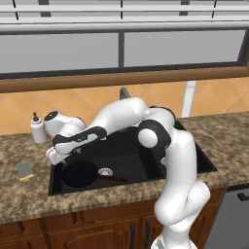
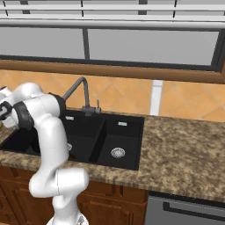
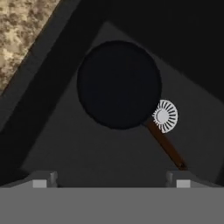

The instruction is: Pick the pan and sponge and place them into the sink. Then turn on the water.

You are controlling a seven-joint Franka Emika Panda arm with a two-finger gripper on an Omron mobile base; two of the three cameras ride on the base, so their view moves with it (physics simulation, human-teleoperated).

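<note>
Pan in your sink beside the drain, end effector released above it, sponge on desk left of sink.

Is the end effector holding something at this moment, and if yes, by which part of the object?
Nothing is held. The end effector is open above the pan, which lies in the sink; the fingertips stand clear of its handle.

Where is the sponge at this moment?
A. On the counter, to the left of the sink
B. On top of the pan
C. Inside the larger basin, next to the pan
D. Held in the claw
A: in the left base view the sponge lies on the granite counter left of the sink, while the pan already sits in the basin.
</note>
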